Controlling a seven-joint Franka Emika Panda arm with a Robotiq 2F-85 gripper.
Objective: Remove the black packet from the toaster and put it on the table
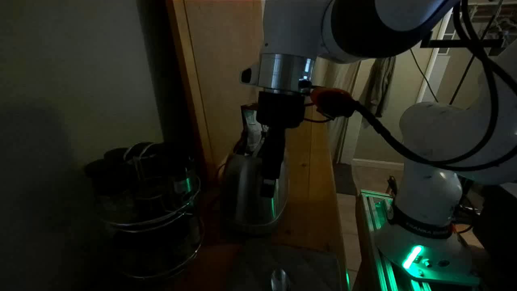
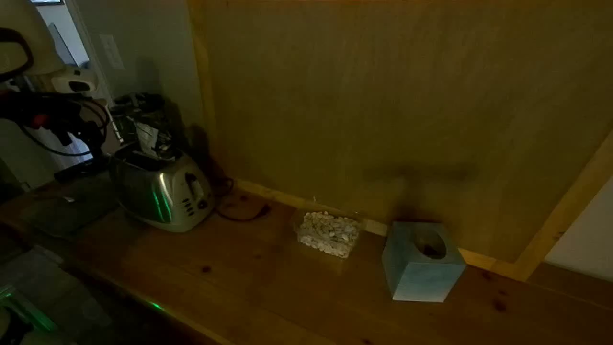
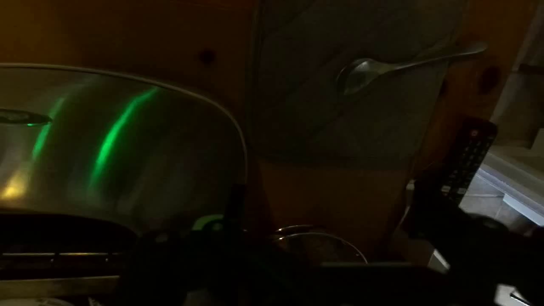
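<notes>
The silver toaster (image 1: 242,190) stands on the brown wooden table (image 1: 313,222), and it also shows in an exterior view (image 2: 148,187). The black packet (image 2: 152,139), with a white label, stands up out of the toaster's top slot near the wall side. In an exterior view the packet (image 1: 252,129) is partly hidden behind my gripper (image 1: 270,188). My gripper points down beside the toaster's end, apart from the packet. In the wrist view the gripper (image 3: 325,189) has its dark fingers wide apart with nothing between them, and the toaster (image 3: 114,140) is at the left.
A rack of dark jars (image 1: 141,173) stands by the wall. A grey mat (image 3: 297,110) holds a spoon (image 3: 361,74). A remote (image 3: 469,155) lies near the edge. A pebble container (image 2: 330,235), a tissue box (image 2: 424,275) and a power cord (image 2: 239,220) are beyond the toaster.
</notes>
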